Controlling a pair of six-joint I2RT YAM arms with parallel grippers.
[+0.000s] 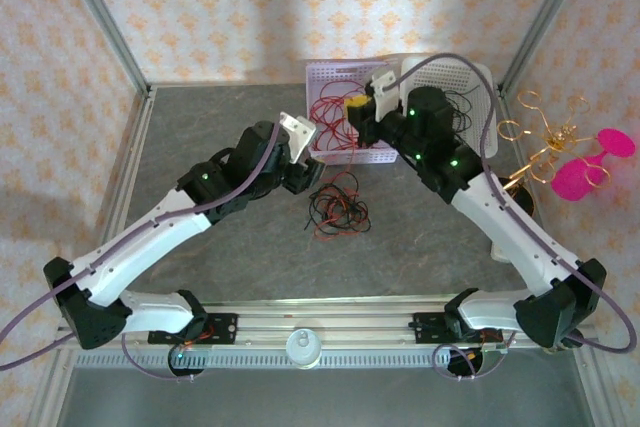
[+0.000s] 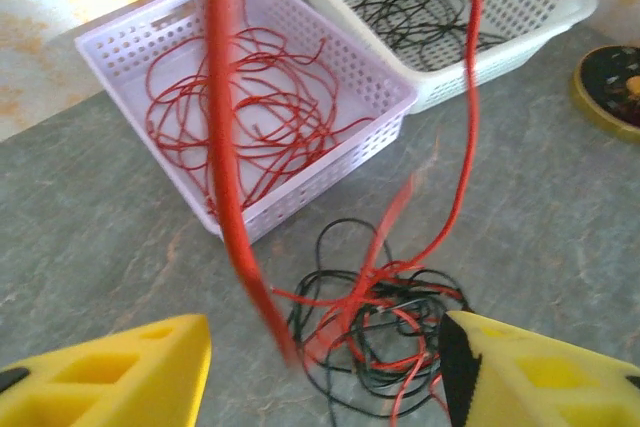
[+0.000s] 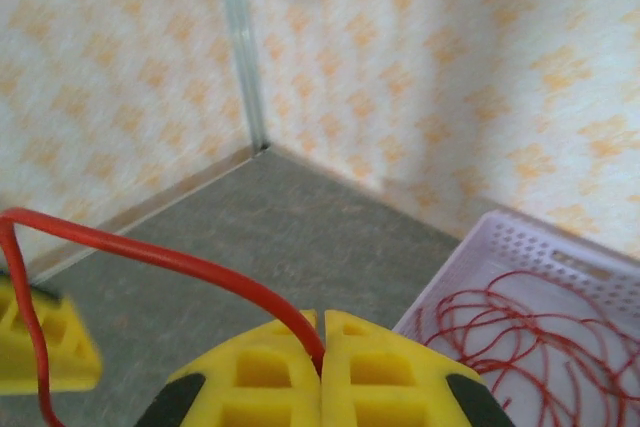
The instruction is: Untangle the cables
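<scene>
thin red strand (image 3: 150, 253), curly red-black cables (image 1: 337, 209) tangled

No writing, label, brand or number can be read on anything here. The wall (image 1: 300, 7) bears a repeating orange ornament, which is not lettering.

I'm looking at the grey table (image 1: 200, 127). A red-and-black cable tangle (image 1: 337, 211) lies mid-table, with a lavender basket (image 2: 320, 167) just behind it. A white basket (image 2: 500, 57) sits right beside that one, and a gold wire stand (image 1: 545, 147) is at the far right.
</scene>
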